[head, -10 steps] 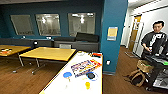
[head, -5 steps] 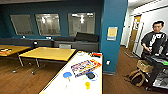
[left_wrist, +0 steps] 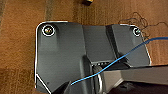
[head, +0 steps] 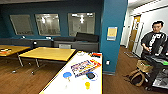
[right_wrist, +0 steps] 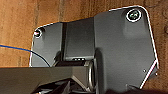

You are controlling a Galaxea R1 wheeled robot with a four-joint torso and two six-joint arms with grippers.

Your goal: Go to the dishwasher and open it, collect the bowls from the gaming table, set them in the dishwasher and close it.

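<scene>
The gaming table [head: 75, 86], long and white-topped with a yellow edge, stretches away from me in the head view. Two blue bowls rest on it: one plain blue bowl [head: 67, 75] towards its left side, and one with a dark inside [head: 91, 75] towards its right. Both wrist views look down past the robot's dark plate onto the wood floor, with both arms hanging low and away from the table. The dishwasher is out of view.
A colourful flat box [head: 83, 67] and a small yellow cup [head: 87, 85] share the tabletop. Square yellow tables [head: 47, 53] stand to the left and a teal pillar [head: 113, 35] rises behind. At the right, a person [head: 153, 41] stands by a cart, with a bag [head: 137, 76] on the floor.
</scene>
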